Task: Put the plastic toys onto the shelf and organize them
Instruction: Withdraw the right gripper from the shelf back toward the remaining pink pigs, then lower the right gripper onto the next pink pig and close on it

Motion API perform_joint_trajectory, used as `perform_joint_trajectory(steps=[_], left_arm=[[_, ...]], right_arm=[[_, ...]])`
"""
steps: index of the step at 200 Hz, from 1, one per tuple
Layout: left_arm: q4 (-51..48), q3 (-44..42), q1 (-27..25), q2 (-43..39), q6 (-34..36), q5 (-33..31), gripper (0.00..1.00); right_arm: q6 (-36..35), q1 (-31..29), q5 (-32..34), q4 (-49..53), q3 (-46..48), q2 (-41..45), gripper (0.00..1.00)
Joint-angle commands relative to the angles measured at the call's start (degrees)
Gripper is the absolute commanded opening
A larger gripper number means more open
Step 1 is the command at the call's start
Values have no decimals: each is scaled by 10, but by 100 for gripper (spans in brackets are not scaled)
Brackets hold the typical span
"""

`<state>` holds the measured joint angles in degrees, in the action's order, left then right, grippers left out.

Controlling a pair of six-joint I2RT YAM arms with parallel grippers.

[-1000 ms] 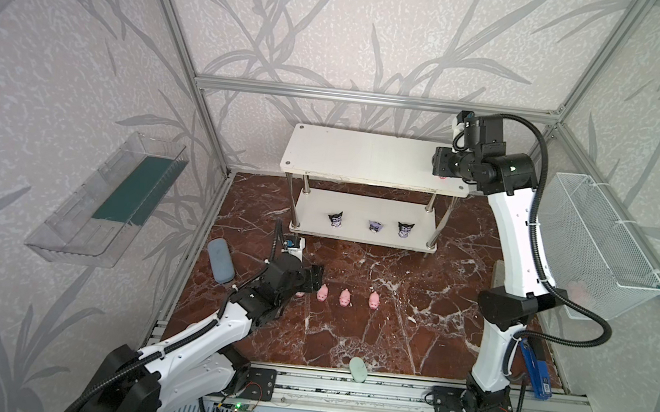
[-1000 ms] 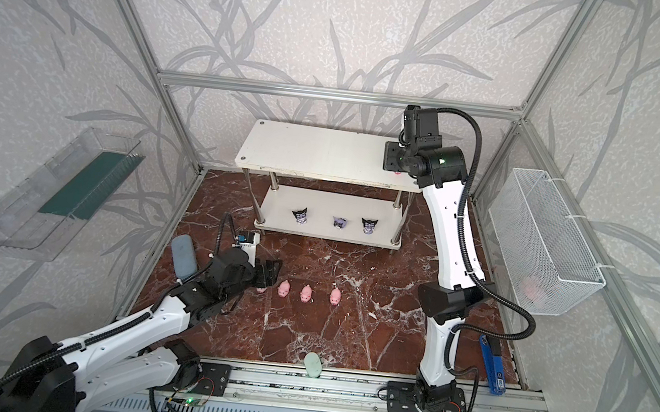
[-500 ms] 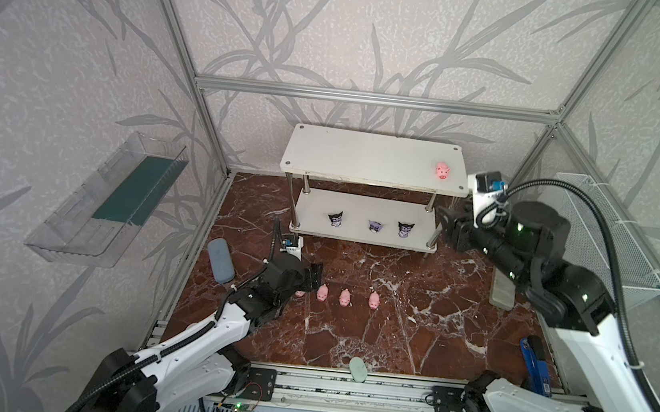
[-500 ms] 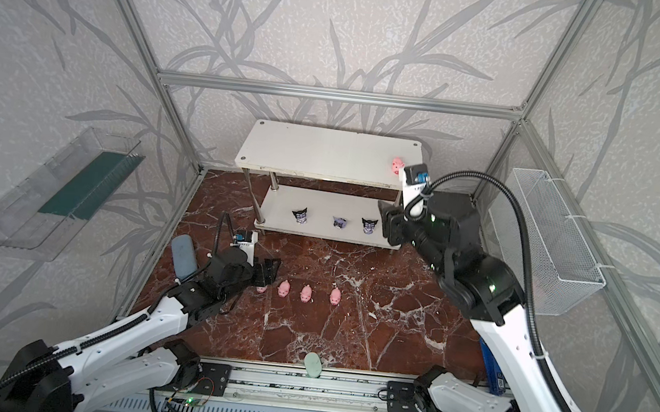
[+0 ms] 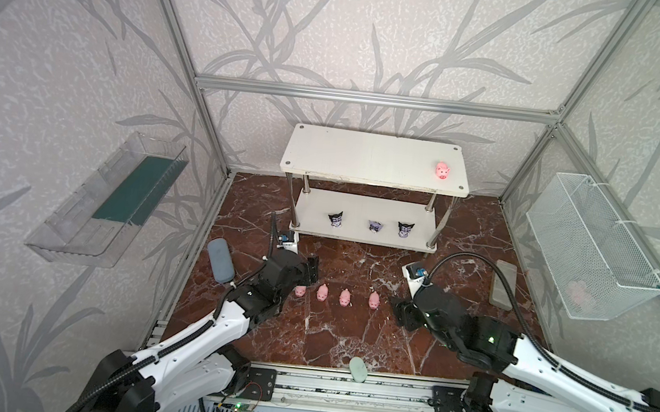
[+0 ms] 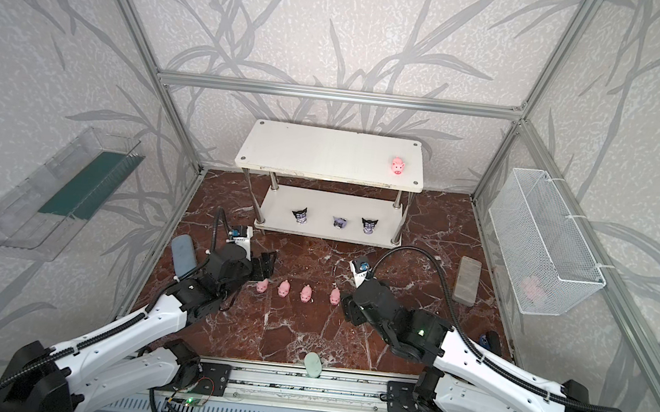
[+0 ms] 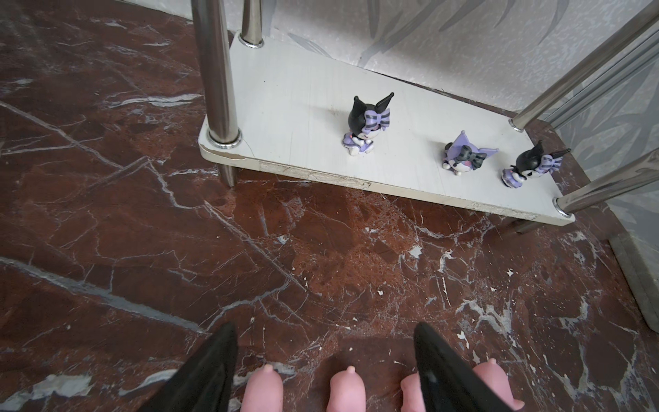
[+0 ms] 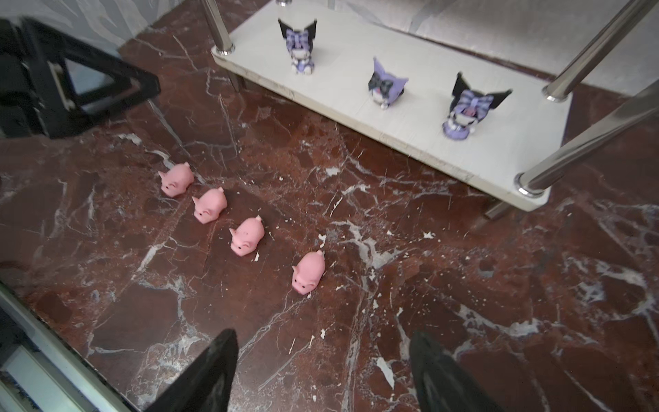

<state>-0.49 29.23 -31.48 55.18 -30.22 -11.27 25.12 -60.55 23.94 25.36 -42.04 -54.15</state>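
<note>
Red marble floor (image 5: 327, 332) is where most of our work sits. We reckon we're between pigs right now: one is up on the shelf (image 5: 367, 156), four to go. The next move calls for lowering a gripper over a floor pig, centring it between the fingers and closing gently, since they're tiny and look soft.

Our left gripper (image 7: 323, 326) is spread wide and holds nothing. It hangs low in front of the shelf's left end, with two pink backs showing between its fingers in the wrist view. Our right gripper (image 8: 321, 333) is wide open and empty too, in front of the shelf's right end, just short of the row.

Four pigs (image 5: 345, 297) stand in that row in front of the shelf, none touching. Further back, three figurines (image 5: 375, 225) line the shelf's lower board. One pig (image 5: 442, 171) stands on its top board near the right end.
</note>
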Motion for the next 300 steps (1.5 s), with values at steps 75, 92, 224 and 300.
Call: perform_joint_trajectory(steps=[75, 92, 224, 300], left_arm=[[3, -3, 8, 3, -20, -34, 76], [5, -1, 9, 6, -16, -33, 76], [29, 3, 16, 41, -21, -4, 76], [30, 1, 18, 42, -22, 1, 76]], right_arm=[[111, -18, 51, -115, -68, -311, 73], [135, -15, 45, -109, -85, -351, 70], [204, 38, 0, -122, -81, -423, 67], [210, 42, -13, -116, -88, -454, 58]])
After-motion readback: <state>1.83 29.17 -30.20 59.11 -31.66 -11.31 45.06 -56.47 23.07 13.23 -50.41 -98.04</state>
